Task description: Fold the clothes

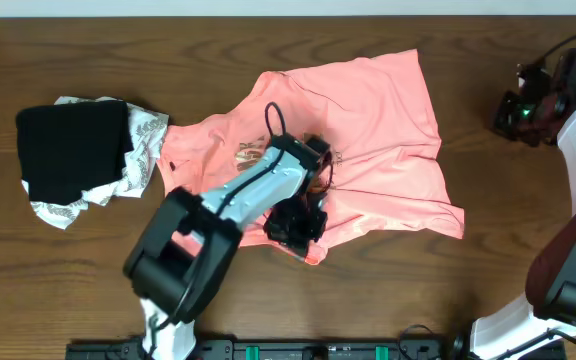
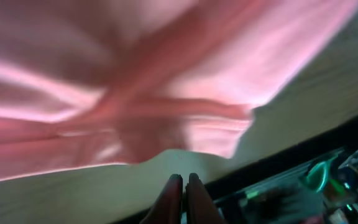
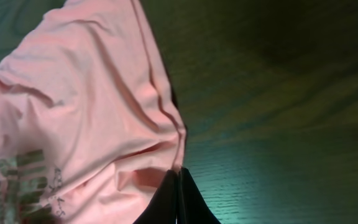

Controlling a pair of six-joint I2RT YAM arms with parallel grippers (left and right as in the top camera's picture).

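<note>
Holding my left end effector [image 2: 184,180] with its two fingers tight together, I have it low at the near edge of the pink T-shirt [image 1: 368,130], where the cloth is bunched up. My right end effector [image 3: 178,175] is closed tight too, far off to the right, well apart from the shirt. The shirt lies wrinkly in the middle of the brown surface [image 1: 418,300], gold letters [image 3: 17,183] facing up. At the left, a black folded cloth [image 1: 73,150] sits on a white patterned cloth [image 1: 146,150].

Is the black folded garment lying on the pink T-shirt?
No, the black garment rests on the white patterned cloth, to the left of the pink T-shirt and not on it.
</note>
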